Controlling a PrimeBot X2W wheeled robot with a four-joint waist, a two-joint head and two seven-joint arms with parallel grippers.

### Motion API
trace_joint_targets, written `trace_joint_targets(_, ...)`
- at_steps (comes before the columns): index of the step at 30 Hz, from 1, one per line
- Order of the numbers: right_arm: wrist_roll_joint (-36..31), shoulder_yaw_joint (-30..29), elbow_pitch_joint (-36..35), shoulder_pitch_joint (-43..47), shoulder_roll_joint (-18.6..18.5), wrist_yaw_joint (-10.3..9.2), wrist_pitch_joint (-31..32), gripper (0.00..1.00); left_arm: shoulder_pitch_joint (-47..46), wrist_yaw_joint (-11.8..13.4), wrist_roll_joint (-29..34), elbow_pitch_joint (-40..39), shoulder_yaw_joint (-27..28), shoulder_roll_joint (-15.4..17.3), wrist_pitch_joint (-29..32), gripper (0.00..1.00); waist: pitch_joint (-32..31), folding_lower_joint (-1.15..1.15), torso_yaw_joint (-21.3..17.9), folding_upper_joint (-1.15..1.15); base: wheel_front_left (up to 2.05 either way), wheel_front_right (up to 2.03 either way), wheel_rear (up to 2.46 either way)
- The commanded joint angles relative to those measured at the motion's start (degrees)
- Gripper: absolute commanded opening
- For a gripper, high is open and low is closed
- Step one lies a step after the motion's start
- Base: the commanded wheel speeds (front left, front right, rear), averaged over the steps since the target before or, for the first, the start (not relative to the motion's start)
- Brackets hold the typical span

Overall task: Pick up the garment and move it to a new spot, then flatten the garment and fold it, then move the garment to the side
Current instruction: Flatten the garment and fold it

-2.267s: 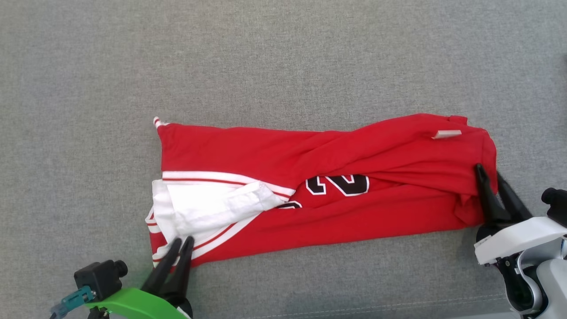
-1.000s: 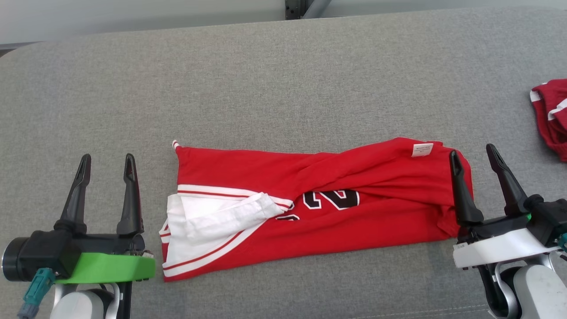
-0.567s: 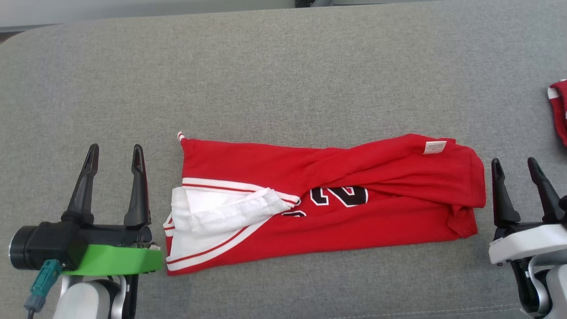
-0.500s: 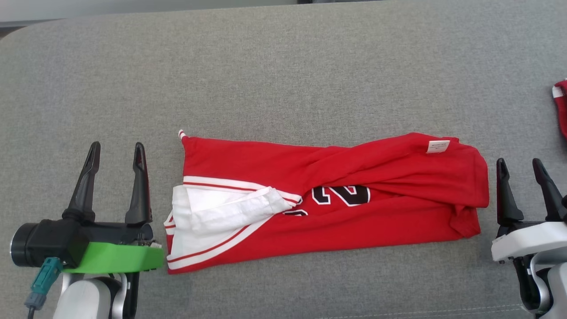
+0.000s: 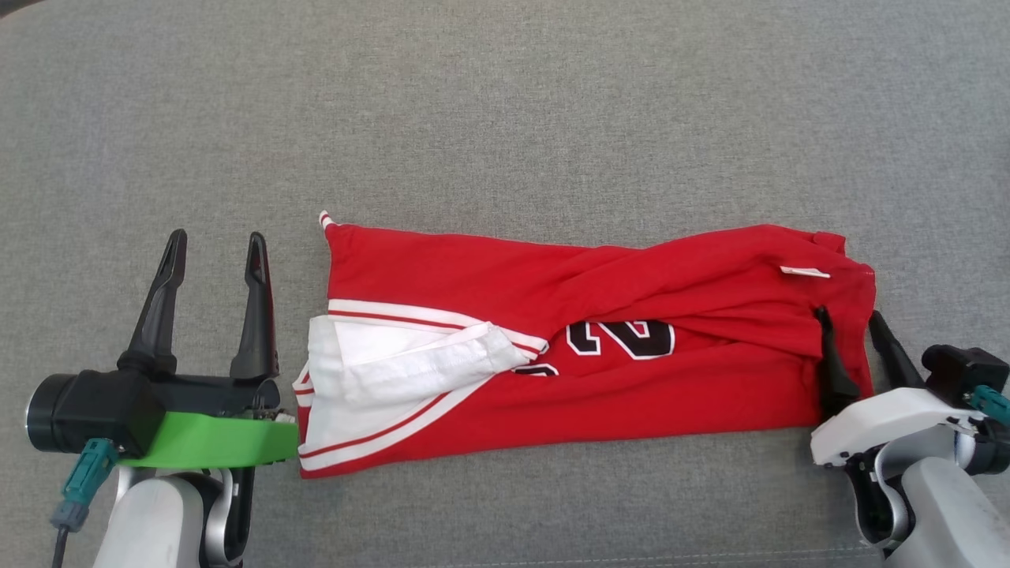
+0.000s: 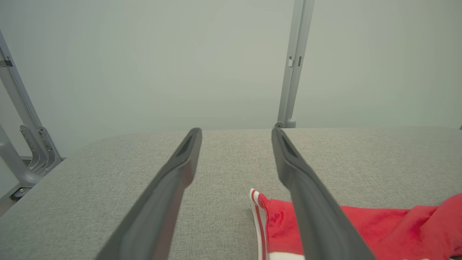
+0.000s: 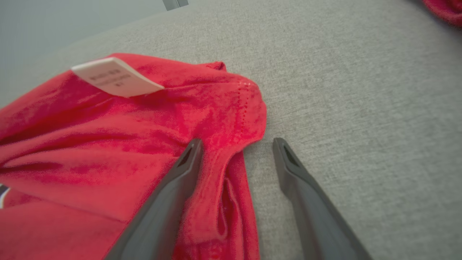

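Note:
The garment (image 5: 600, 347), a red jersey with white trim and a black number, lies folded into a long band on the grey padded table (image 5: 505, 118). A white label (image 5: 805, 272) sits near its right end. My left gripper (image 5: 215, 246) stands open just left of the white-trimmed end, apart from the cloth. In the left wrist view, the open left gripper (image 6: 236, 133) points across the table with the garment (image 6: 361, 224) at the lower right. My right gripper (image 5: 848, 315) is open and straddles the right edge, one finger on the red cloth, one off it. The right wrist view shows that gripper (image 7: 236, 142) astride the garment's edge fold (image 7: 231, 119).
Another red cloth (image 7: 445, 7) lies at the far right of the table. Grey frame posts (image 6: 294, 61) stand behind the table's far edge, and more frame metal (image 6: 21, 144) rises at its left corner.
Both grippers have let go of the garment and opened. The right gripper drew off to the right, then came back over the garment's right edge. The head camera tilted up, then down.

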Motion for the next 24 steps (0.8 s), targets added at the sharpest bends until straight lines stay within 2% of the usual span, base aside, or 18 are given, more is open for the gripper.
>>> trace_joint_targets(1, 1.7, 3.9, 2.2, 0.8, 1.6, 0.13, 0.8, 1.0, -1.0, -0.3, 0.7, 0.2, 0.4, -0.3, -0.2, 1.0, -0.1, 0.0, 0.0, 0.0, 0.0, 0.0, 0.0)
trace_joint_targets(6, 4.4, 9.9, 2.6, 2.6, 3.0, 0.3, 1.0, 1.0, -0.9, -0.7, 1.1, 0.6, 1.3, -0.7, -0.1, 1.0, -0.5, 0.0, -0.2, 0.0, 0.0, 0.0, 0.0)
trace_joint_targets(8, 5.0, 10.6, 2.3, 2.8, 3.1, 0.31, 1.1, 0.49, -0.8, -0.8, 1.3, 0.6, 1.6, -0.8, -0.1, 1.0, -0.6, 0.0, -0.4, 0.0, 0.0, 0.0, 0.0)
trace_joint_targets(9, 5.1, 10.8, 2.0, 2.8, 3.2, 0.31, 1.1, 0.13, -0.6, -0.9, 1.4, 0.6, 1.7, -0.8, -0.2, 1.0, -0.7, 0.0, -0.6, 0.0, 0.0, 0.0, 0.0)
trace_joint_targets(10, 5.1, 10.8, 2.0, 2.8, 3.2, 0.31, 1.1, 0.13, -0.6, -0.9, 1.4, 0.6, 1.7, -0.8, -0.2, 1.0, -0.7, 0.0, -0.6, 0.0, 0.0, 0.0, 0.0)
trace_joint_targets(11, 5.3, 10.6, 1.6, 2.7, 3.2, 0.31, 1.1, 0.0, -0.5, -0.9, 1.5, 0.6, 1.9, -0.8, -0.1, 1.0, -0.8, 0.0, -0.8, 0.0, 0.0, 0.0, 0.0)
trace_joint_targets(15, 4.6, 7.4, -1.5, 1.7, 0.8, -0.01, 0.5, 0.0, -0.1, -1.1, 1.6, 0.4, 2.3, -1.0, -0.1, 1.0, -0.8, 0.0, -1.5, 0.0, 0.0, 0.0, 0.0)
trace_joint_targets(24, 2.1, -3.9, -6.4, 4.4, -6.2, -0.03, 0.3, 0.0, 0.4, -1.3, 2.3, -0.2, 3.0, -1.7, -0.1, 1.0, -0.8, 0.0, -2.6, 0.0, 0.0, 0.0, 0.0)
